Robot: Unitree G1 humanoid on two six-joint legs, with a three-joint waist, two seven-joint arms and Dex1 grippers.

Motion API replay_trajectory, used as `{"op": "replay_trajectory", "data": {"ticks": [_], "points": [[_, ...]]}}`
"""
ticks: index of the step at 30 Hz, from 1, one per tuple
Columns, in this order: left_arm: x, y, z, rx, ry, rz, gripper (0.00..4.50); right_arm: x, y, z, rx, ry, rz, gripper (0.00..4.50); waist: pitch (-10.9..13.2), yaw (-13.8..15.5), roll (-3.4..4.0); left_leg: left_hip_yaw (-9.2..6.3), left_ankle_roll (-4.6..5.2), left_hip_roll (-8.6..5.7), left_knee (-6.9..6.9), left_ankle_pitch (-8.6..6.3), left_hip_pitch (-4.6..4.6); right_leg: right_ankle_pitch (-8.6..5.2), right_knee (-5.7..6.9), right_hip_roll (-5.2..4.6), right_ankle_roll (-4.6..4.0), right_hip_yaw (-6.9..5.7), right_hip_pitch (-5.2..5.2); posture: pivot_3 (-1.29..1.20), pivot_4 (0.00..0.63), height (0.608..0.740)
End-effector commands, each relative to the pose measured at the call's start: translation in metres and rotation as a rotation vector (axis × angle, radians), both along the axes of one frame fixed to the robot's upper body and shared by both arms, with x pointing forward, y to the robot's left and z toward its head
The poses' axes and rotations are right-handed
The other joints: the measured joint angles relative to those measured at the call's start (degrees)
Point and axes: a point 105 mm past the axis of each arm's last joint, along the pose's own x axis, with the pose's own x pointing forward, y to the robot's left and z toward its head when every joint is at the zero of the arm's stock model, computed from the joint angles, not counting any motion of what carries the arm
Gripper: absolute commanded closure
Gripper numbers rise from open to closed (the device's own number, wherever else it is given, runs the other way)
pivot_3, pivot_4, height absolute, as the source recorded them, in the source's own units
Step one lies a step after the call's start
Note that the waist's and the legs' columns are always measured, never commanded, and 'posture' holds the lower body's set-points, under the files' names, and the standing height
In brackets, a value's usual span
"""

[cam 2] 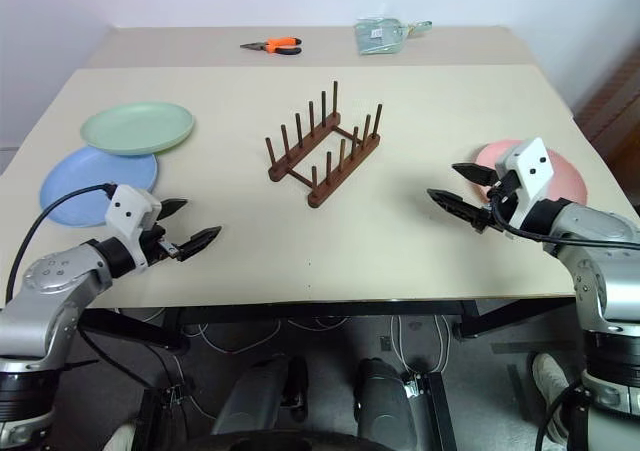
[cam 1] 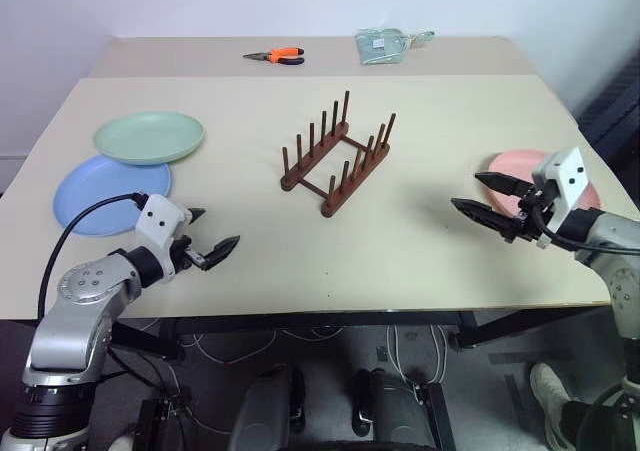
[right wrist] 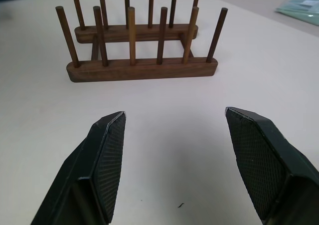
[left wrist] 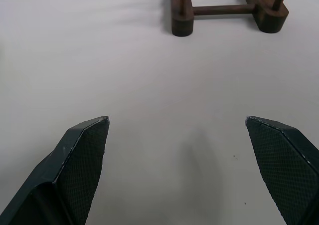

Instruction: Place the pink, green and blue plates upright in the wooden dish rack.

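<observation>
table: beige top (cam 1: 300, 221), rack mid-table, plates at both sides
wooden dish rack (cam 1: 336, 154): empty, long axis diagonal, between both arms
blue plate (cam 1: 100, 196): flat, green plate (cam 1: 150, 136) overlapping it, just beyond the left gripper (cam 1: 212, 236)
pink plate (cam 1: 520, 166): flat, behind right gripper (cam 1: 482, 195)
nearer arm: right to pink, left to blue and green
fingers: both pairs apart, empty, pointing inward toward rack

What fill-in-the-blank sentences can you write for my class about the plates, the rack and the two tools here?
1. The green plate overlaps the ____ plate.
2. The wooden dish rack holds ____ plates.
3. The pink plate lies by the ____ tool.
4. Both the left tool and the right one are ____.

Missing words: blue; no; right; open
</observation>
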Motion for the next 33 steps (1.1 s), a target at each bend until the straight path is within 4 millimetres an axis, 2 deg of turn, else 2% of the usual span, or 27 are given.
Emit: {"op": "replay_trajectory", "data": {"ticks": [1,5,8,11,12,13,14,15,17,20,24,27,30,33], "points": [[0.001,-0.007,0.007,-0.003,-0.037,-0.021,0.0,0.001,0.006,0.008,-0.01,-0.056,0.01,1.26,0.0,-0.03,0.0,0.0,0.0,0.0,0.0,0.0,0.0,0.0,0.0,0.01,0.0,0.0,0.0,0.0,0.15,0.74],[-0.002,-0.011,0.007,-0.009,-0.041,-0.024,0.0,0.001,0.013,0.009,-0.003,-0.07,0.02,1.26,0.0,-0.05,0.0,0.0,0.0,0.0,0.0,0.0,0.0,0.0,0.01,0.02,0.0,0.0,0.0,0.0,0.15,0.74],[-0.004,-0.022,0.007,-0.007,-0.041,-0.063,0.0,0.002,0.026,0.011,0.013,-0.078,0.059,1.26,0.0,-0.11,0.0,0.0,0.0,0.01,0.0,0.0,0.0,0.0,0.01,0.02,0.0,0.0,-0.01,0.0,0.15,0.74],[-0.009,-0.043,0.004,-0.014,-0.031,-0.131,0.0,0.001,0.041,0.001,0.022,-0.024,0.116,1.26,0.0,-0.09,0.0,0.0,0.0,0.01,0.0,0.0,0.01,0.0,0.01,0.02,0.0,0.01,-0.01,0.0,0.15,0.74],[-0.008,-0.052,0.001,-0.018,-0.028,-0.138,0.0,-0.002,0.048,-0.004,0.019,-0.004,0.143,0.71,0.0,0.01,0.0,0.0,0.0,0.01,0.0,0.0,0.0,0.0,0.01,0.02,0.0,0.01,0.0,0.0,0.15,0.74],[-0.007,-0.057,-0.001,-0.021,-0.023,-0.144,0.0,-0.004,0.057,-0.009,0.019,0.012,0.166,0.36,0.0,0.08,0.0,0.0,0.0,0.01,0.0,0.0,0.0,0.0,0.0,0.02,0.0,-0.01,0.0,0.0,0.15,0.74],[-0.006,-0.072,-0.005,-0.025,-0.024,-0.166,0.0,-0.007,0.063,-0.014,0.015,0.019,0.185,0.03,0.0,0.13,-0.01,0.0,0.0,0.0,0.0,0.01,0.0,0.0,0.0,0.01,0.0,-0.01,0.01,0.0,0.15,0.74],[-0.004,-0.082,-0.009,-0.026,-0.025,-0.176,0.0,-0.007,0.067,-0.019,0.015,0.019,0.188,0.03,0.0,0.16,-0.01,-0.01,0.01,0.0,0.0,0.01,0.0,0.0,0.0,0.02,0.0,-0.01,0.02,0.0,0.15,0.74],[0.008,-0.1,-0.015,-0.035,-0.029,-0.125,0.0,-0.007,0.073,-0.023,0.03,0.014,0.161,0.03,0.0,0.22,-0.03,-0.01,0.03,-0.02,0.02,0.0,-0.01,0.01,-0.01,0.02,0.02,-0.04,0.06,0.0,0.15,0.74],[0.031,-0.122,-0.016,-0.054,-0.048,-0.052,0.0,-0.018,0.09,-0.021,0.055,0.008,0.202,0.03,0.01,0.21,-0.06,-0.02,0.06,-0.04,0.06,0.0,-0.04,0.01,0.01,0.03,0.03,-0.04,0.06,0.0,0.15,0.74],[0.056,-0.146,-0.027,-0.053,-0.014,-0.01,0.0,-0.025,0.096,-0.031,0.035,0.016,0.184,0.03,-0.05,0.08,-0.13,-0.03,0.06,-0.03,0.07,0.01,-0.03,0.01,0.03,0.09,0.03,-0.06,0.05,0.0,0.15,0.74],[0.066,-0.171,-0.031,-0.068,0.013,-0.064,0.0,-0.026,0.103,-0.028,0.053,0.008,0.183,0.03,-0.05,0.08,-0.13,-0.01,0.07,-0.02,0.09,0.01,-0.03,0.01,0.06,0.11,0.03,-0.06,0.03,0.0,0.15,0.74],[0.071,-0.184,-0.031,-0.064,0.018,-0.107,0.0,-0.025,0.106,-0.026,0.049,-0.003,0.172,0.03,-0.05,0.13,-0.14,-0.02,0.08,-0.03,0.11,0.01,-0.02,0.0,0.08,0.09,0.03,-0.07,0.04,0.0,0.15,0.74],[0.075,-0.188,-0.029,-0.094,0.014,-0.102,0.8,-0.026,0.105,-0.026,0.039,-0.01,0.159,0.0,-0.06,0.27,-0.16,-0.02,0.13,-0.03,0.13,-0.02,-0.04,0.0,0.04,0.07,0.04,-0.07,0.05,0.0,0.15,0.74]]}}
